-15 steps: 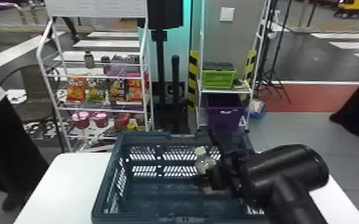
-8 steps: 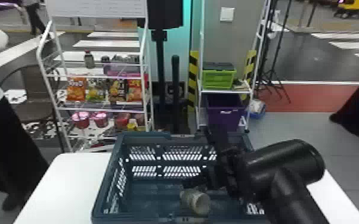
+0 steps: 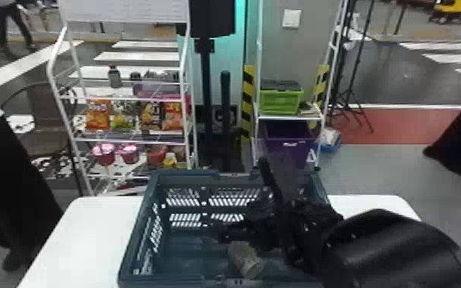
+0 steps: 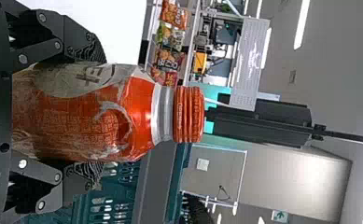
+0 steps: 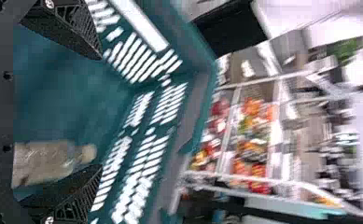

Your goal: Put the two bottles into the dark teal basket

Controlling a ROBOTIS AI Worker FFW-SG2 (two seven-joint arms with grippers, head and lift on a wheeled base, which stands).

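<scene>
Holding the right tool (image 3: 241,197) with its fingers spread wide over the dark teal basket (image 3: 137,233). Seeing the pale bottle (image 3: 246,261) lying on its side on the basket's floor, close to the wall nearest the robot. Clasping the orange bottle (image 4: 137,116) between both fingers of the left tool (image 4: 97,115), near the basket. Noting a pale label (image 4: 81,79) with a dark character, fine printed lines on the orange wrapper and small print on the ribbed cap (image 4: 188,115). Supporting the basket on the white tabletop (image 3: 84,233). Beyond the basket, displaying boldly lettered snack bags (image 3: 97,115) on a white rack (image 3: 51,69).
</scene>
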